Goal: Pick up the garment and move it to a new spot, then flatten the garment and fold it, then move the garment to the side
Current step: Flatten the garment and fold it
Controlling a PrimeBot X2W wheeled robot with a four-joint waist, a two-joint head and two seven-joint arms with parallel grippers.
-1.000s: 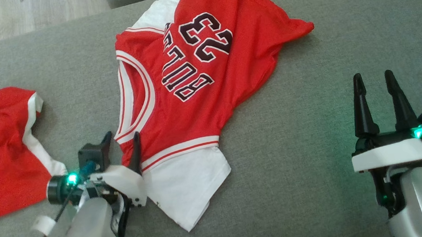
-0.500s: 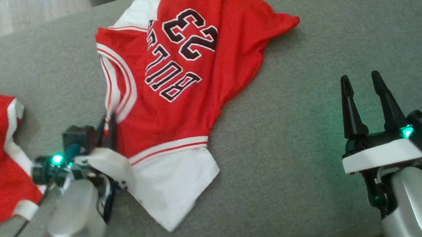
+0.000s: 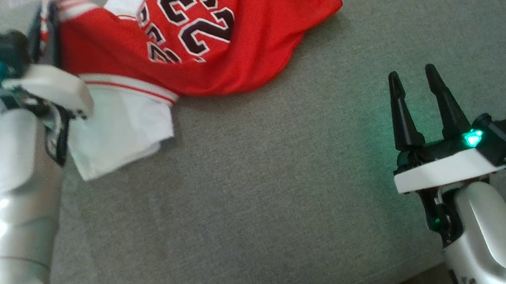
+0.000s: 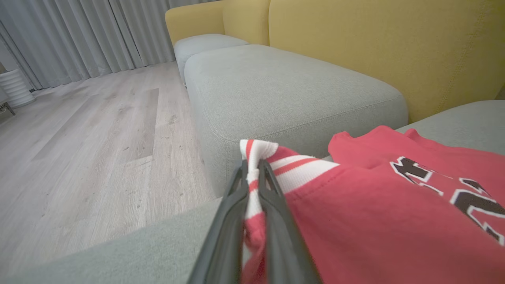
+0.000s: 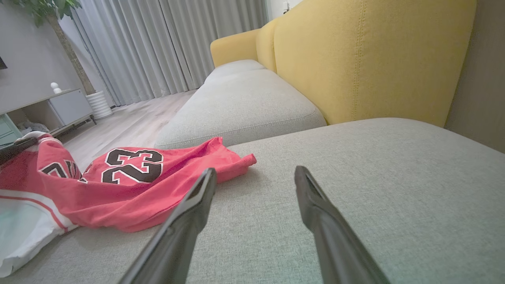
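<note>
Grey sofa cushion (image 3: 263, 196) lies nearest, bare and wide enough to spread cloth on. At its right side the right gripper (image 3: 412, 73) hovers with fingers spread, nothing between them. Farther off, the left gripper (image 4: 252, 167) is pinched tight on the striped trim of the red jersey (image 3: 235, 55), whose far half drapes on the cushion. That pinch looks thin, so I would lift slowly, high enough to clear the trailing cloth, then carry it to the bare stretch.
</note>
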